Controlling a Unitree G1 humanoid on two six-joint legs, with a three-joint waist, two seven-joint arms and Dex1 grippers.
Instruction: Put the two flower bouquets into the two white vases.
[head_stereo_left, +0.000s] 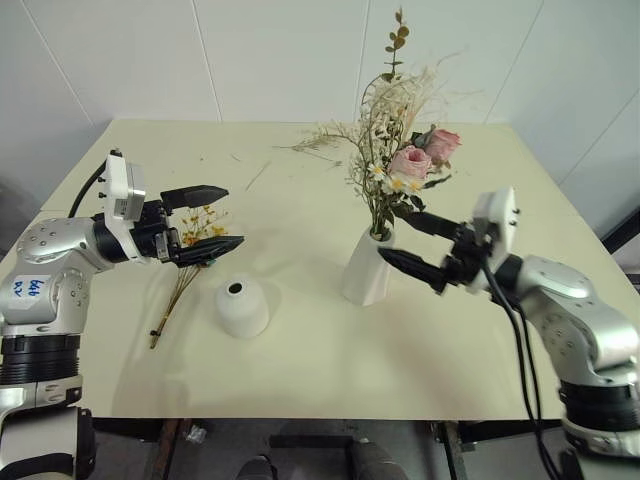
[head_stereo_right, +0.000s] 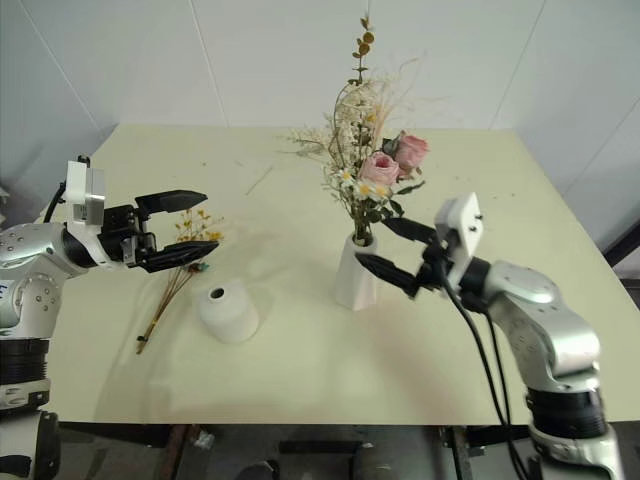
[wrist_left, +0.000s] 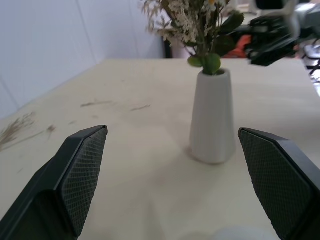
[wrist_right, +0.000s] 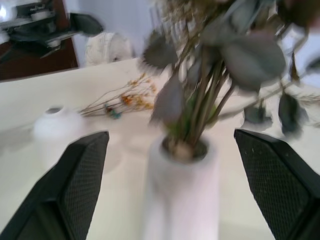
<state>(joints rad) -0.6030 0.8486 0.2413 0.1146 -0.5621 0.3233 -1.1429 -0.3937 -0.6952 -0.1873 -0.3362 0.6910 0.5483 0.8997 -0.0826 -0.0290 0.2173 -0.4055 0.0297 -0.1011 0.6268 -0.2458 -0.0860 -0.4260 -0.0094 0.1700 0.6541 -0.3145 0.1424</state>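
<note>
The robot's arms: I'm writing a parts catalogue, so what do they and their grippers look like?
Both arms are rounded silver-grey metal segments with dark screw holes and black joint rings. The left gripper and the right gripper each have two black tapered fingers with cross-hatched pads, behind them a white boxy wrist block. Black cables run along each forearm. The left arm bears a blue-scribbled white label.

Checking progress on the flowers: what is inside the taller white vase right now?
The taller white vase holds the fuller bouquet of pink roses, daisies and grasses, standing upright. Its green stems enter the opening; their lower ends are hidden inside the vase wall.
</note>
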